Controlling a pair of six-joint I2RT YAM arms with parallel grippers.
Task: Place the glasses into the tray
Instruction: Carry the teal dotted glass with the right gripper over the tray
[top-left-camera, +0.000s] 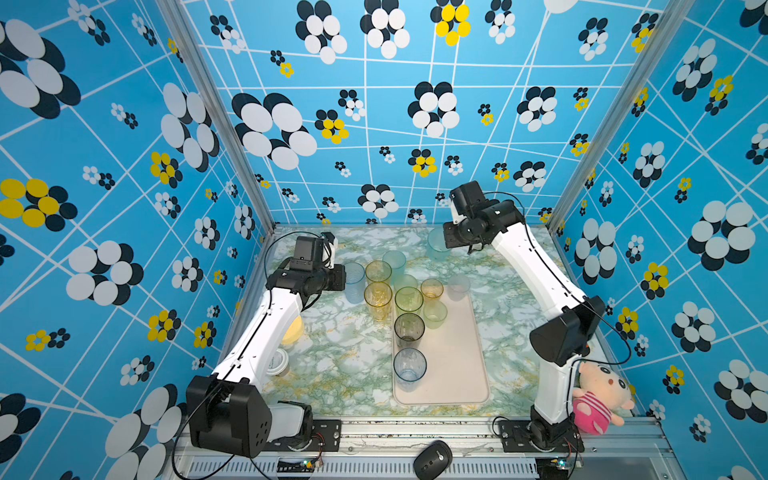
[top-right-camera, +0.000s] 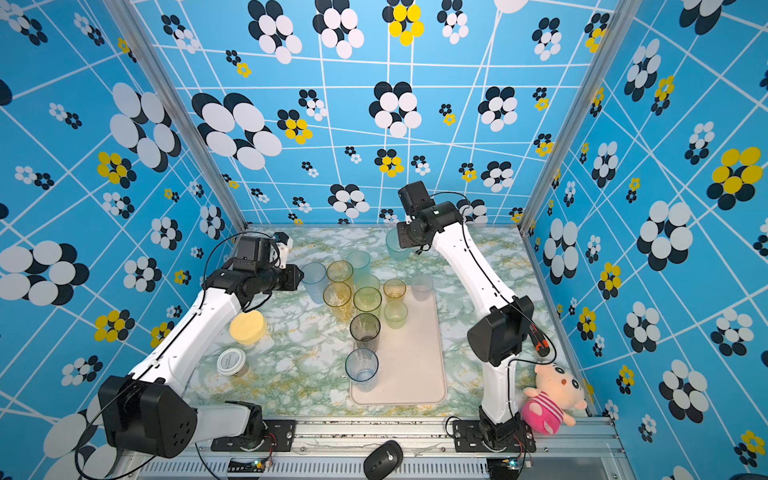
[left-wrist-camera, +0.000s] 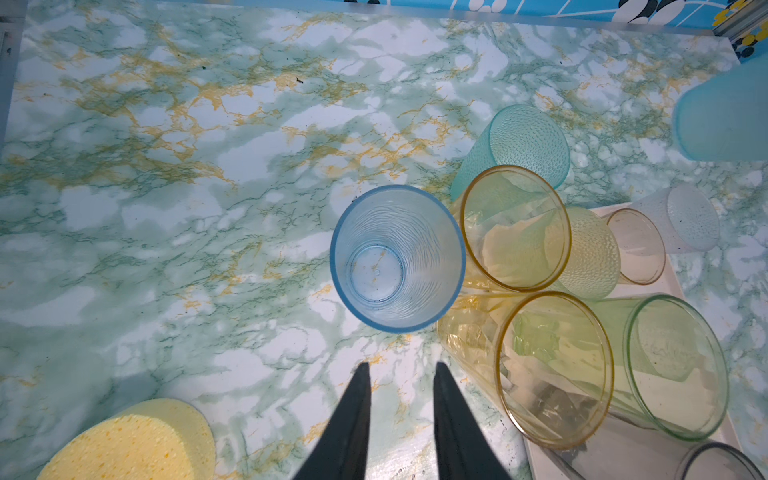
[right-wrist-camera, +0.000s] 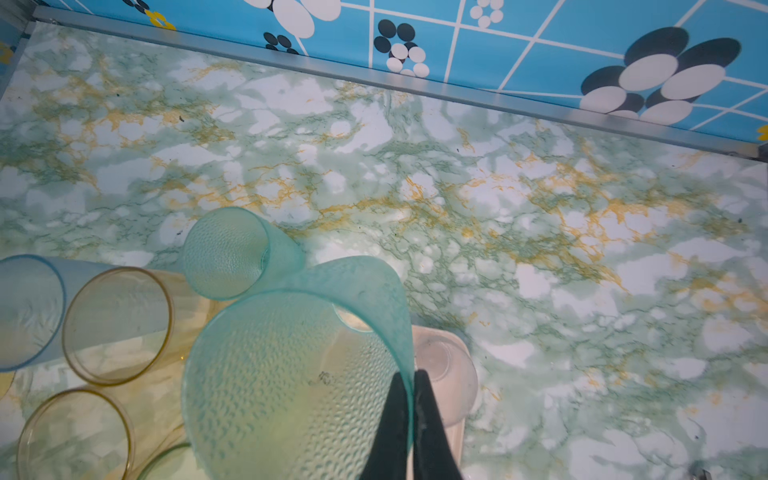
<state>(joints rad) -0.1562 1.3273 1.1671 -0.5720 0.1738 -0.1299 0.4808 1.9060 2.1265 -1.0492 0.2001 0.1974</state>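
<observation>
The cream tray lies at mid-table, and several glasses stand along its left side and far end, among them a clear blue one and a smoky grey one. Two amber glasses and a teal one stand on the table by its far left corner. My left gripper is open and empty, just short of a blue ribbed glass standing on the table. My right gripper is shut on the rim of a dimpled teal glass, held up above the tray's far end.
A yellow round sponge disc and a white lid lie at the left, beside my left arm. A plush doll sits at the front right corner. A black mouse rests on the front rail.
</observation>
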